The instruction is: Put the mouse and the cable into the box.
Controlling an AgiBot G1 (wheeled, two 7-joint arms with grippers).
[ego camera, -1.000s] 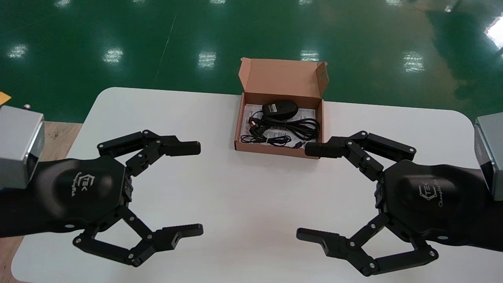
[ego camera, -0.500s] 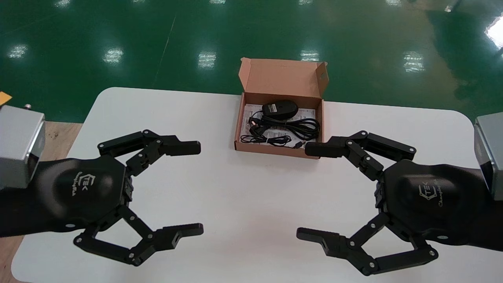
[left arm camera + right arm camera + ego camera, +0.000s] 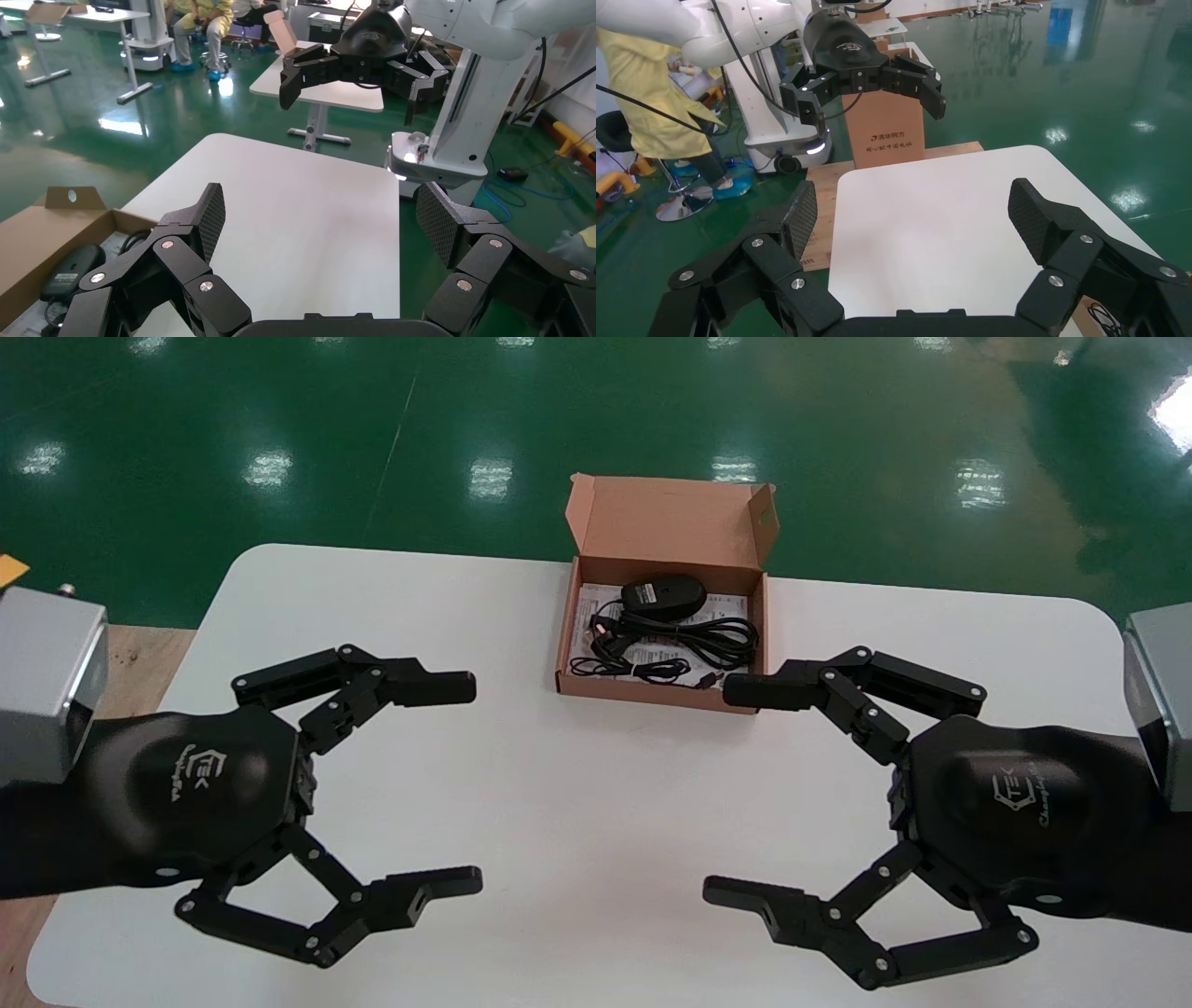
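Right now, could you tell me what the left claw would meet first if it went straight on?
Probably the right claw, which faces the left claw across the table; nothing lies between them, though their relative height is hard to judge.

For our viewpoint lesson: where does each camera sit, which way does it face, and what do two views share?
Head view: on the head, facing down at table, box, left gripper, right gripper.
Left wrist view: on that wrist, facing across the table at the right gripper; own fingers show.
Right wrist view: on that wrist, facing the left gripper; own fingers show.
Shared: head and left wrist views show the mouse in the box.
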